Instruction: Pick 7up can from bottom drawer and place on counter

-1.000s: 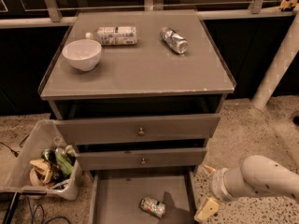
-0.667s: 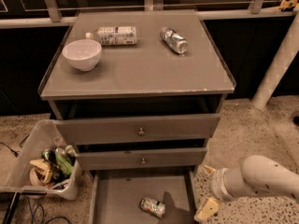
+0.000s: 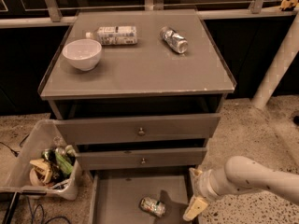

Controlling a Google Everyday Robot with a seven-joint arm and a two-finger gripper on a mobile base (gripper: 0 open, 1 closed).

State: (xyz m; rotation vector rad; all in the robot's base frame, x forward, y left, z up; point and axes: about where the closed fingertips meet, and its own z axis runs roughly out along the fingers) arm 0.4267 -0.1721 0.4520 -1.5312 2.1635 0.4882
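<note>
7up can [image 3: 153, 206] lies on its side on the floor of the bottom drawer [image 3: 117, 195], right of centre and clear of both side walls. We see bare drawer floor to its left and behind it.

Gripper [image 3: 192, 191] hangs low at the drawer's right wall, near the can but not touching it. Its two cream fingers [image 3: 195, 208] are spread wide with nothing between them. The arm [image 3: 254, 176] comes in from the right over speckled floor.

Counter [image 3: 140, 76]: thin raised rim along the sides, front edge chipped. Its front half and middle are bare; the objects sit toward the back and left.

Count:
- two cans, with the silver can [image 3: 174, 39] lying back right on the counter
- one bottle [image 3: 112, 35] on its side, back left
- one white bowl [image 3: 81, 54] upright, left
- three drawers, the top drawer [image 3: 140, 130] and middle drawer [image 3: 142, 158] slightly out
- one clear bin [image 3: 28, 169] of rubbish beside the cabinet's left foot
- one white post [image 3: 278, 64] to the right
</note>
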